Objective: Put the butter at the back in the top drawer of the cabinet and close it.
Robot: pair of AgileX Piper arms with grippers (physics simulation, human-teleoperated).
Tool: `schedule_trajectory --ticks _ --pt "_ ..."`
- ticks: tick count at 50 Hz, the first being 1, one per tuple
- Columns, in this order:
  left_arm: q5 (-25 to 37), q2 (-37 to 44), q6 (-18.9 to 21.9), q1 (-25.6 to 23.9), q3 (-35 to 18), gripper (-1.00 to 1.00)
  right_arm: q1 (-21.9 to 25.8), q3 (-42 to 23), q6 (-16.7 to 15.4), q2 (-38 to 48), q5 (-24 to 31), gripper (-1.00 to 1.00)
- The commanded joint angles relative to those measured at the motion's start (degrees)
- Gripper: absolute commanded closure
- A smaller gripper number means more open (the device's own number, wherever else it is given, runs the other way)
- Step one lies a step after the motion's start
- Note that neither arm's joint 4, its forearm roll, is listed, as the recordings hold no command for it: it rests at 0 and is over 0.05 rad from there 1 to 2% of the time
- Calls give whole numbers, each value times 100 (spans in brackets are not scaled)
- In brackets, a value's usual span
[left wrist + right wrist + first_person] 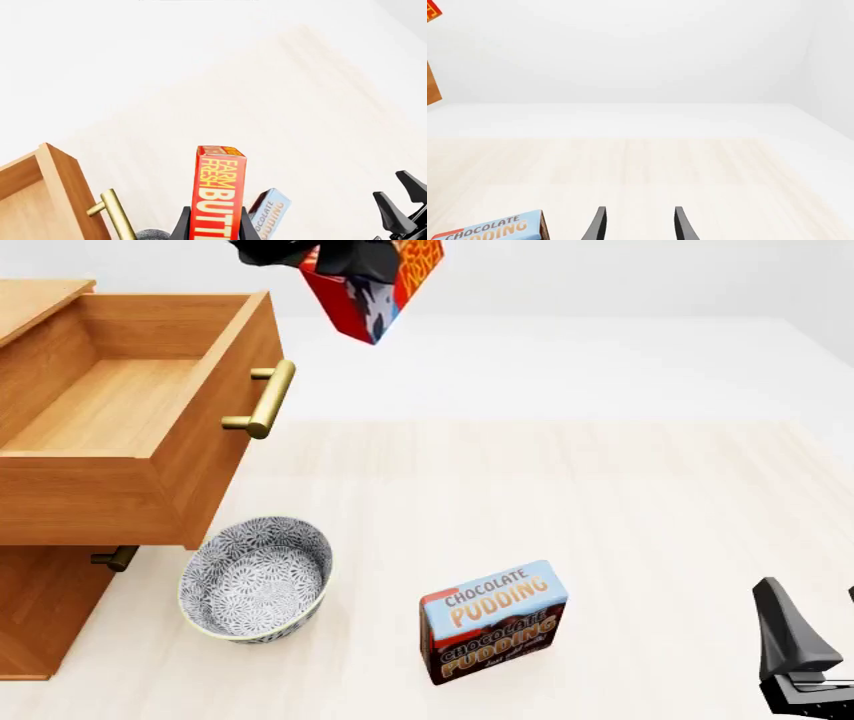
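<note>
Red butter (380,290) clamped in left gripper (350,258), aloft just right of open top drawer (134,405). Right gripper (637,225) idle, fingers apart. Risk: box tilted, could clip drawer front or slip pre-drop.

Patterned blue-and-white bowl (255,579) on the pale wooden table (641,510), upright Chocolate Pudding box (494,622) near it, well apart
</note>
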Motion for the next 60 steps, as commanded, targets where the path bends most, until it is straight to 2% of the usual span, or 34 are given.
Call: schedule_trajectory --ticks 1,19,36,50,54,60 --pt "107 -351 198 322 14 100 0 0 0 0 0 -100" --pt "423 -863 328 887 89 100 0 0 0 0 0 -100" --pt "569 -1598 491 1540 716 100 0 0 0 0 0 -100" --pt "526 -1850 458 1803 1025 100 0 0 0 0 0 -100" --pt "514 -2026 453 1995 1310 100 0 0 0 0 0 -100" --pt "532 -2136 439 2184 1431 100 0 0 0 0 0 -100"
